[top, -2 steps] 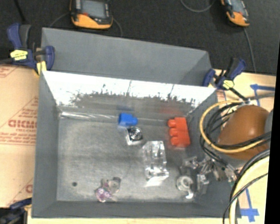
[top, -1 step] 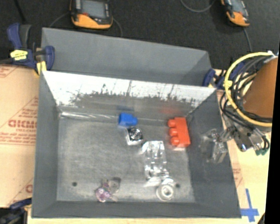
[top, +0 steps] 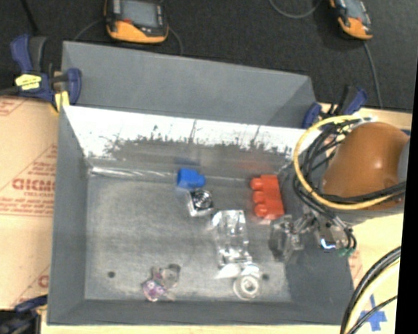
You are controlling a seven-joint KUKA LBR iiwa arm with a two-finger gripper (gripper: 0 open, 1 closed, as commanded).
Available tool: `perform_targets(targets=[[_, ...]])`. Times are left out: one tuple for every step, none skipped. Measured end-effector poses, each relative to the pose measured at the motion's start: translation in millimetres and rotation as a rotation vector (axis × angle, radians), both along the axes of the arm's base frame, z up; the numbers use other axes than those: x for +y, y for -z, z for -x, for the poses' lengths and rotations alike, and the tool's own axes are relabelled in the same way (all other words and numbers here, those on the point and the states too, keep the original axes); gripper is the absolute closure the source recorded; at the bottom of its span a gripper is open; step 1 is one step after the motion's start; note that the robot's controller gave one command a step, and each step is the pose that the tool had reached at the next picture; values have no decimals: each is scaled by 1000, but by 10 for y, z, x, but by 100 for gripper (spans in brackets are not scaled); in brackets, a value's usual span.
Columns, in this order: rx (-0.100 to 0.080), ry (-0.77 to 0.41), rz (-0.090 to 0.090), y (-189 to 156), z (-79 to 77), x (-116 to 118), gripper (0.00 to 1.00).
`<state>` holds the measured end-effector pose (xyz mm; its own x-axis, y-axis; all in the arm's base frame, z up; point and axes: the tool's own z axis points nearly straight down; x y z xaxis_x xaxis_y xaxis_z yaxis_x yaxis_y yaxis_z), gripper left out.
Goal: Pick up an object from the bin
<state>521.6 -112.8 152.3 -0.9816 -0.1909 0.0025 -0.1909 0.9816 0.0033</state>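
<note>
My gripper (top: 284,242) hangs at the right side of the bin, just below and right of a red block (top: 266,195) that lies near the back wall. Left of the gripper sits a clear plastic piece (top: 230,239), and below it a clear round ring-like thing (top: 246,285) near the front wall. I cannot make out whether anything sits between the fingers.
A blue block (top: 190,178) lies at the back middle, with a small shiny silver thing (top: 200,202) just below it. A small purple and clear thing (top: 159,285) rests at the front left. The arm's orange cover and cables hang over the bin's right wall.
</note>
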Motion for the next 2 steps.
perform_targets(targets=[[-7, -1, 4, -40, -15, -17, 0], [0, 5, 1, 848, 159, 182, 0]])
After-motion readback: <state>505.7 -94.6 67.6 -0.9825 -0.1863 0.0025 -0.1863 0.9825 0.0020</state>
